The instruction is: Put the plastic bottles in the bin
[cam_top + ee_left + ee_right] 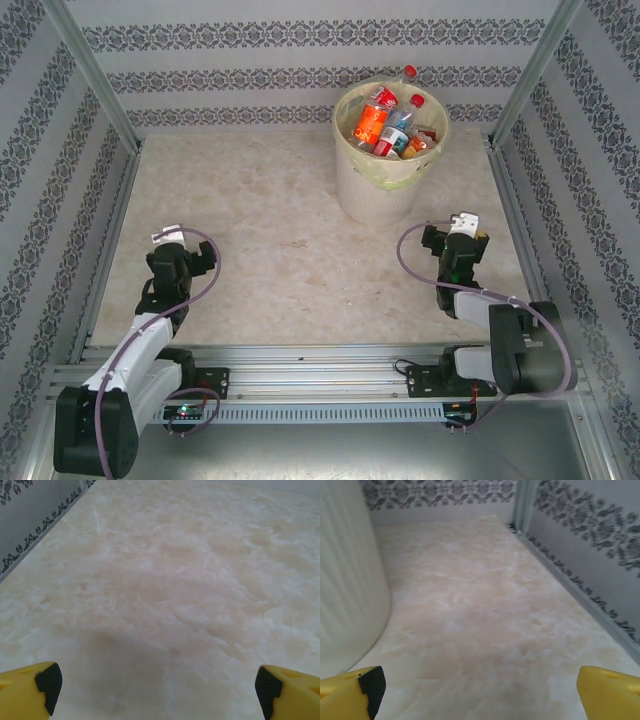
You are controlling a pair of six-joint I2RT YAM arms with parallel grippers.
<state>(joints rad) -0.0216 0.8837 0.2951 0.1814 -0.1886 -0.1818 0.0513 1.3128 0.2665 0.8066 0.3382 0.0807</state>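
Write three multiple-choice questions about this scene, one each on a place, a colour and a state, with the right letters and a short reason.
1. Where are the plastic bottles?
A. in a row along the near edge
B. inside the bin
C. stacked in the far left corner

2. What colour is the bin's wall?
A. pale yellow
B. dark blue
C. black

3. How do the left gripper and the right gripper stand?
A. both shut on a bottle
B. left shut, right open
C. both open, holding nothing

Answers: 1 B, caps and labels show above its rim; 2 A, the top view shows a pale yellow wall; 3 C, the yellow fingers stand far apart with nothing between them.
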